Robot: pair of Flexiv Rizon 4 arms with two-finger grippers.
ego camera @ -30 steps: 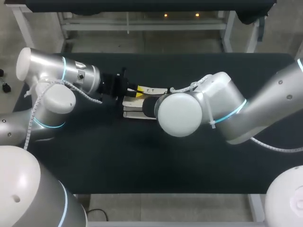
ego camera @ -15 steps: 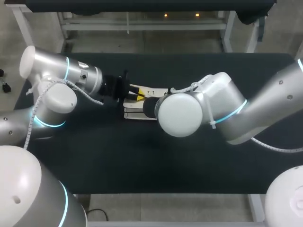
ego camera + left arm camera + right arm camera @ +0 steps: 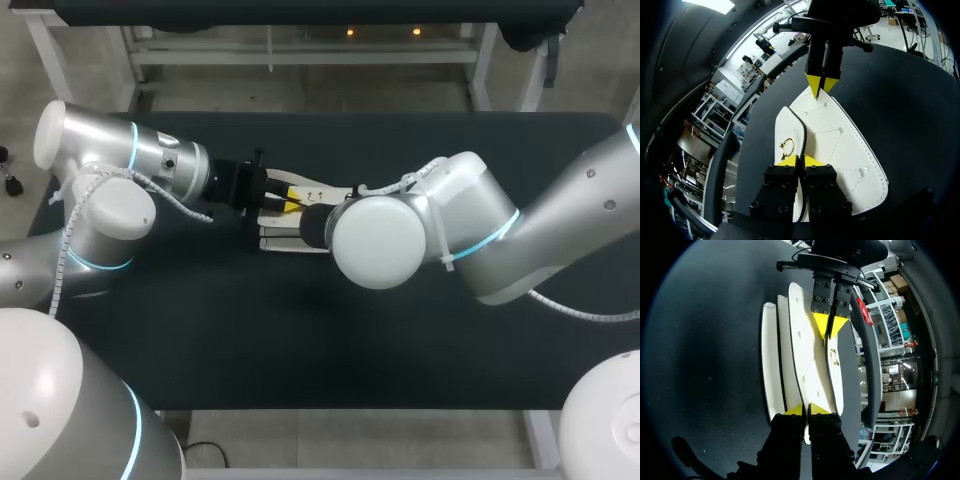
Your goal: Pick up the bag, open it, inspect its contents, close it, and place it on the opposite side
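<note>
Pinching opposite edges of the bag [image 3: 840, 145], left hand [image 3: 800, 161] and right hand [image 3: 806, 409] sit mid-table

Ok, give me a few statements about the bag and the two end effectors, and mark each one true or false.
1. The left end effector and the right end effector pinch the white handbag from opposite ends. True.
2. The handbag is red. False: it is white.
3. A gold clasp shows on the handbag. True.
4. The left end effector hangs wide open above the handbag. False: its fingers are shut on the handbag's edge.
5. The table has a white surface. False: its surface is black.
</note>
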